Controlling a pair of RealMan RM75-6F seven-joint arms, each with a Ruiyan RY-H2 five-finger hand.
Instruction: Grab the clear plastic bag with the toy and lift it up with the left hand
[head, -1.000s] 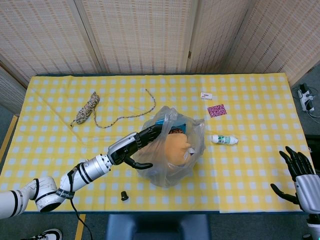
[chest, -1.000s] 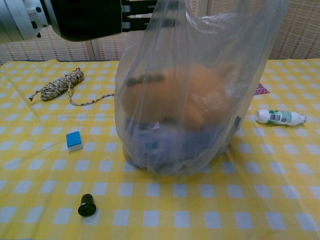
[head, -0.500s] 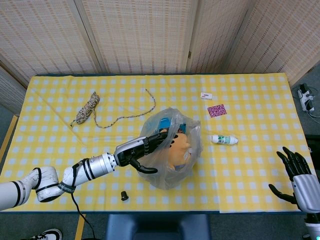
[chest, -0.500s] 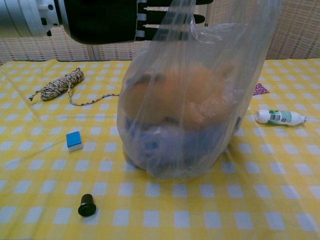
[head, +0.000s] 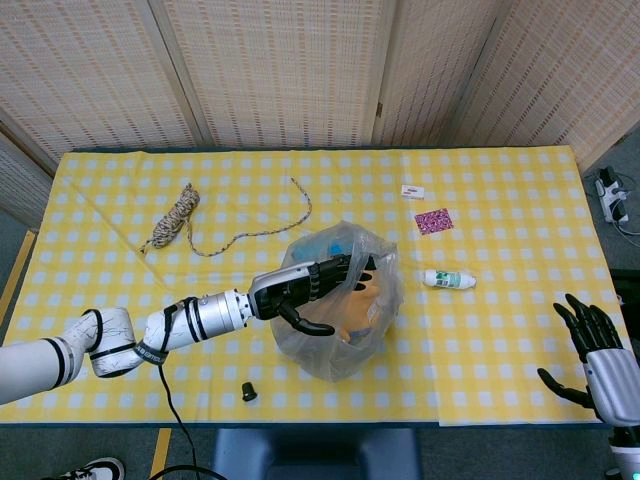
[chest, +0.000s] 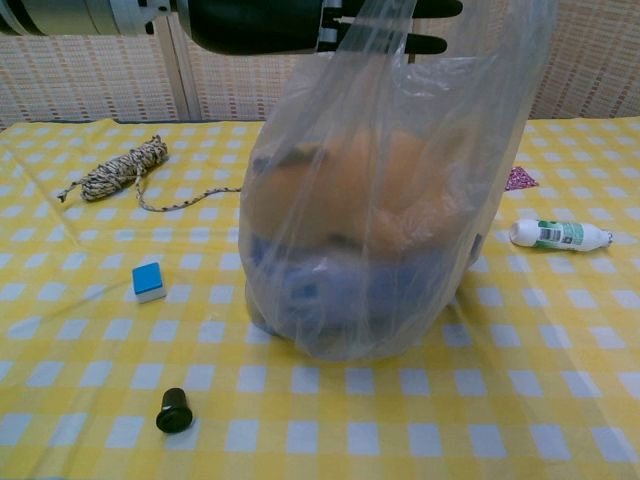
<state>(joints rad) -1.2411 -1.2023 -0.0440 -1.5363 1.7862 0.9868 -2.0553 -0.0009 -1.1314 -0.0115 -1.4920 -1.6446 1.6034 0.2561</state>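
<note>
The left hand (head: 308, 288) has hold of the top of the clear plastic bag (chest: 385, 200), its dark fingers (chest: 430, 28) poking through the gathered plastic up there. The bag sits about mid-counter, toward the near side, and its bottom looks like it's resting on the yellow checked counter (chest: 560, 400). Inside it there's an orange plush toy (chest: 350, 195) with something blue under it.

The right hand (head: 603, 355) is way off at the near right corner, fingers spread and nothing in it.

Other stuff lying around: a coiled rope (head: 175, 220) far left, a small blue block (chest: 148, 280) left of the bag, a little black cap (chest: 174, 410) near the front edge, a white tube (chest: 558, 234) to the right, and a pink patterned card (head: 433, 220) beyond that.
</note>
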